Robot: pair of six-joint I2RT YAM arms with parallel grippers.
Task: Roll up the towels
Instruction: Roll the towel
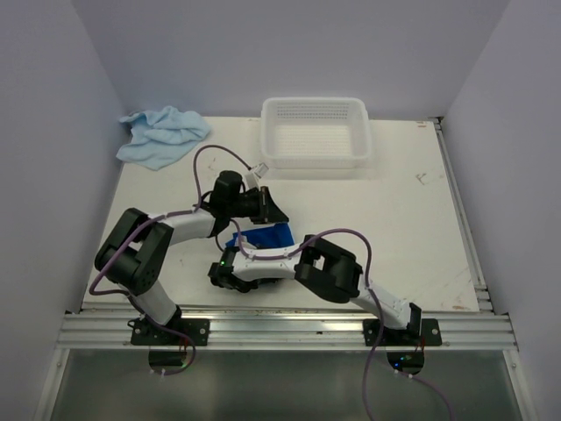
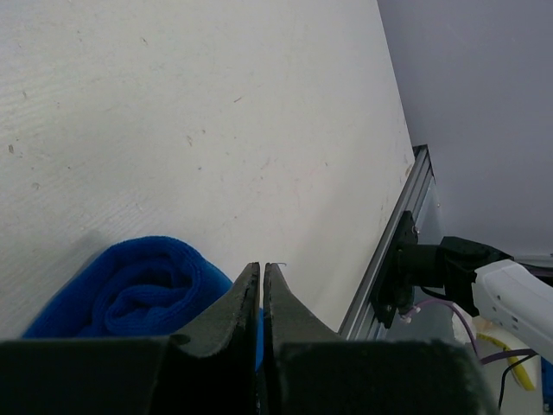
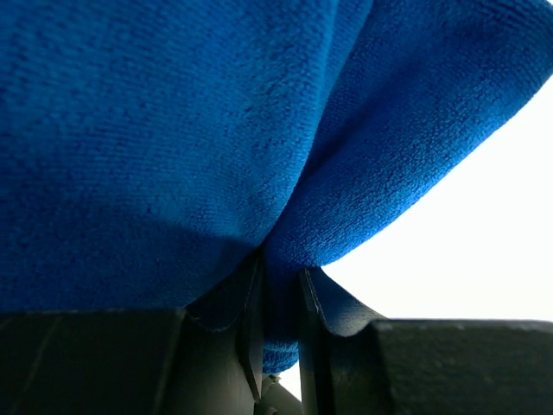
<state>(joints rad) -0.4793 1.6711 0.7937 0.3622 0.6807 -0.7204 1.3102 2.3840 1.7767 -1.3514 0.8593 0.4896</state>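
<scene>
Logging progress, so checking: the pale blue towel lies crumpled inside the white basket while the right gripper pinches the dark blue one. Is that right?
Not quite. The top external view shows the pale blue towel crumpled on the table at its far left corner, left of the white basket, not inside it. The right gripper does pinch the dark blue towel.

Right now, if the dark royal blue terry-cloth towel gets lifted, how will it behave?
Probably floppy: the dark royal blue terry-cloth towel sags in soft folds over the right end effector. Its fuzzy pile looks grippy, not slippery. The loose roll may unravel.
</scene>
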